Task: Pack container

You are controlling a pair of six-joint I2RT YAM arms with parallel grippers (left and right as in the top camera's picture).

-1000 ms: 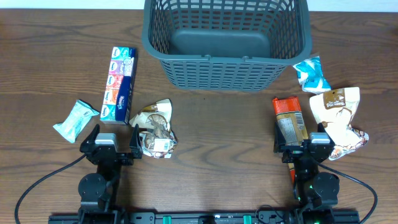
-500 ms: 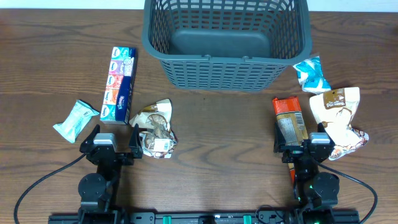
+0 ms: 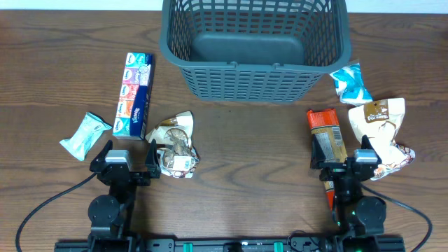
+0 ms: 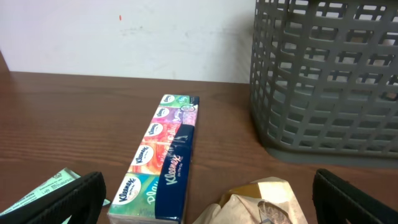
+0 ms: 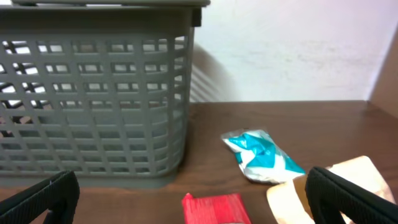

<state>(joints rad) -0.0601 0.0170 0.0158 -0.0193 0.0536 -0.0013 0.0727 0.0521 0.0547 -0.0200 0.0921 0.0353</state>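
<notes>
Right arm (image 3: 358, 183) slightly upward; one container (image 3: 255, 84), three packets (image 3: 175, 143) on left

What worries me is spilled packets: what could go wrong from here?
The basket has tall walls, so a packet carried low may hit its rim. The orange packet runs under the right gripper and lies close beside the cream packet, so a grab might drag both. The long tissue pack could tip if gripped off-centre.
</notes>
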